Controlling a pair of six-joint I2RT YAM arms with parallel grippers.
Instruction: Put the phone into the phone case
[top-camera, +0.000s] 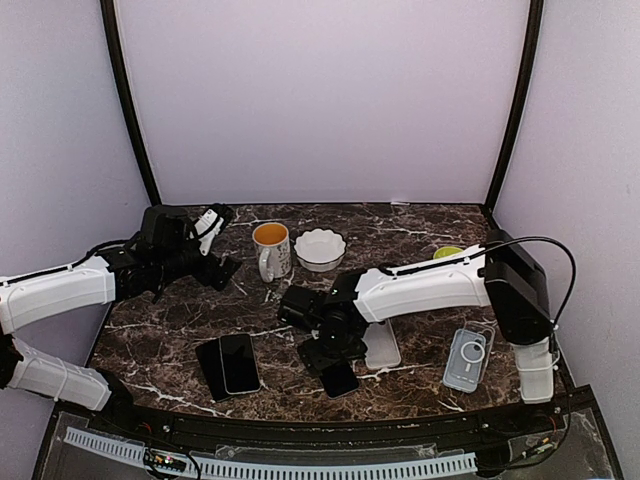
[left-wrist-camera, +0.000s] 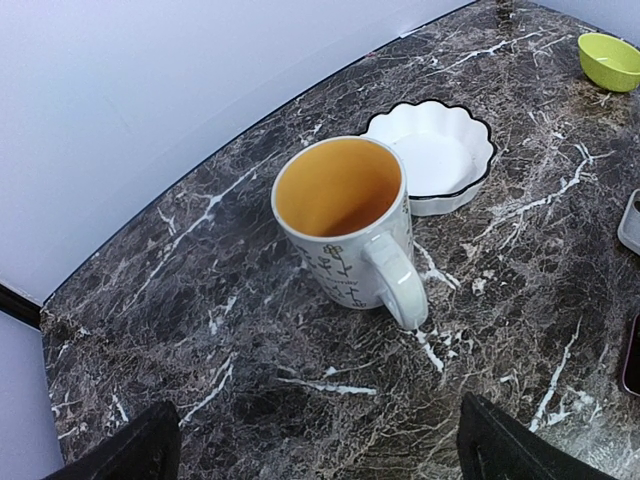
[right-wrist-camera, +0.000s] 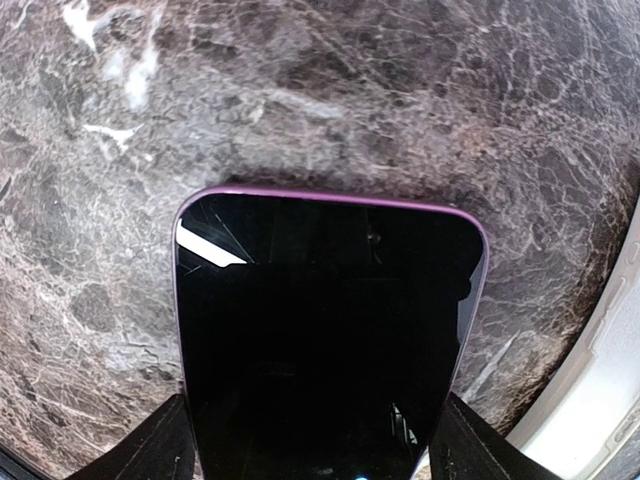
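A dark phone with a purple edge (right-wrist-camera: 325, 330) sits between my right gripper's fingers (right-wrist-camera: 150, 445), which press on both its long sides, low over the marble table. In the top view this phone (top-camera: 342, 381) is at the front centre, under my right gripper (top-camera: 333, 356). A clear phone case with a white ring (top-camera: 467, 358) lies at the front right. A second pale case (top-camera: 382, 344) lies just right of my right gripper. My left gripper (top-camera: 222, 265) is open and empty at the back left, beside the mug.
Two more dark phones (top-camera: 229, 365) lie side by side at the front left. A white mug with an orange inside (left-wrist-camera: 345, 225) and a white scalloped bowl (left-wrist-camera: 432, 155) stand at the back centre. A small green bowl (top-camera: 447, 252) sits at the back right.
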